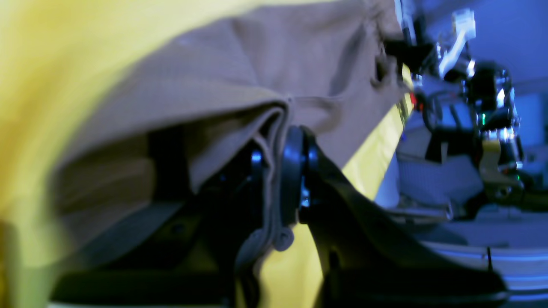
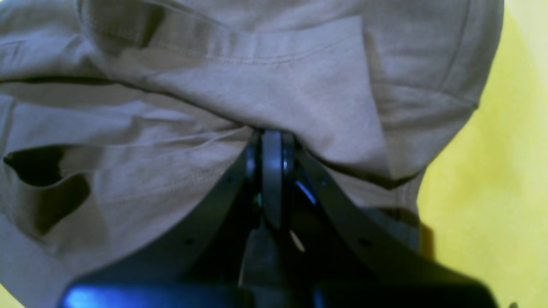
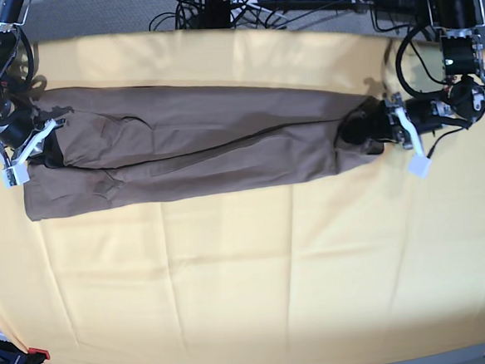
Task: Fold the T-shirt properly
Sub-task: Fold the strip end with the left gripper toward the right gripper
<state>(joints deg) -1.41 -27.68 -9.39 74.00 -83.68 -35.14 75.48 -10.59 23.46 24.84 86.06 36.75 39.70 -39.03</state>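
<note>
Yellow cloth (image 3: 232, 266), T-shirt (image 3: 198, 143) stretched long (creased), each pincer gripping an end

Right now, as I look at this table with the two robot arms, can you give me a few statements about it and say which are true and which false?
1. The T-shirt lies stretched between both arms. True.
2. The left gripper is open and touches nothing. False: it is shut on a fold of the shirt.
3. The right gripper pinches the shirt fabric. True.
4. The cloth under the shirt is blue. False: it is pale yellow.
5. The shirt is folded into a small square. False: it forms a long, narrow band.
</note>
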